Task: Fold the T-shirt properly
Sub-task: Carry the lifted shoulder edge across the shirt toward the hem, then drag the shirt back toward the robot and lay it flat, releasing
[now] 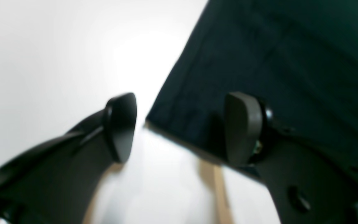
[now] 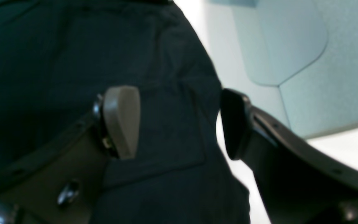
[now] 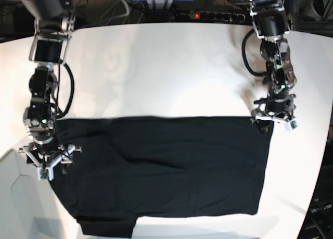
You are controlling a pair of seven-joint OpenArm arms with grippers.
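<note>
T-shirt (image 3: 166,171) lies flat across the lower half of the table (image 3: 156,67). My left gripper (image 1: 180,127) and right gripper (image 2: 180,123) stand spread at its upper corners, holding nothing; a pad could snag cloth and spoil the fold.

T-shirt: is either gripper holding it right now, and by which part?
Neither. The left gripper and right gripper both stand open over the T-shirt edges, nothing pinched between the jaws.
</note>
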